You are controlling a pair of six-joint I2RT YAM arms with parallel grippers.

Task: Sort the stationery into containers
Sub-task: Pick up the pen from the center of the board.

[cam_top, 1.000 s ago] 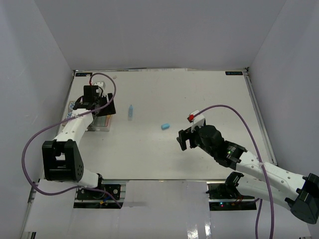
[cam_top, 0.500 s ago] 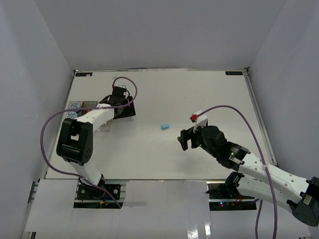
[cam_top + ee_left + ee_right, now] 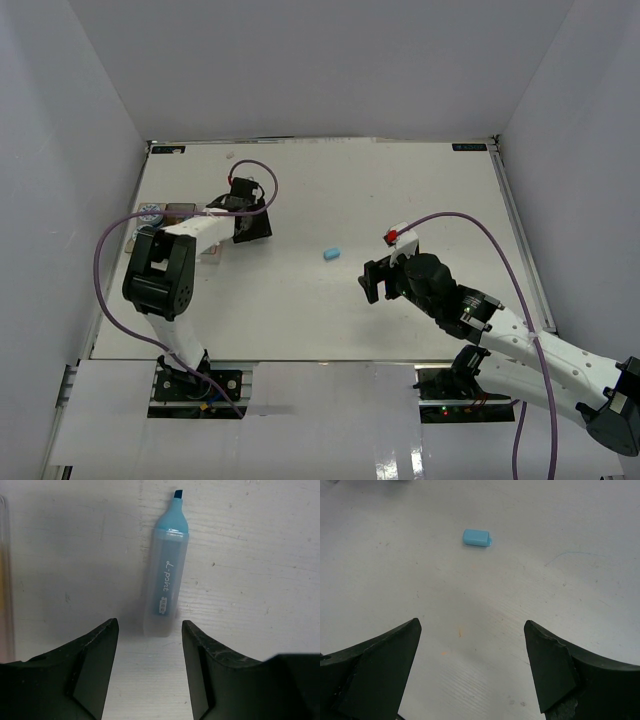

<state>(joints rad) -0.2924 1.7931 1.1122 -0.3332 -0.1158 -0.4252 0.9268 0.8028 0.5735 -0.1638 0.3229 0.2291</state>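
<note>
A pale blue highlighter (image 3: 165, 580) lies on the white table, tip pointing away from my left gripper (image 3: 149, 625). Its near end sits just between the open fingertips, touching neither. In the top view the left gripper (image 3: 255, 227) covers the highlighter. A small blue piece (image 3: 331, 254) lies mid-table; the right wrist view has it (image 3: 477, 538) well ahead of my right gripper (image 3: 472, 625), which is wide open and empty. The right gripper (image 3: 378, 275) hovers right of that piece. The containers (image 3: 183, 211) sit at the left edge, partly hidden by the left arm, with a patterned roll (image 3: 150, 213) beside them.
A clear bin's edge (image 3: 4, 580) shows at the far left of the left wrist view. White walls enclose the table (image 3: 400, 190) on three sides. Purple cables loop off both arms.
My left arm swung right from over the containers to the highlighter, and its jaws narrowed around its end. The right arm barely moved.
</note>
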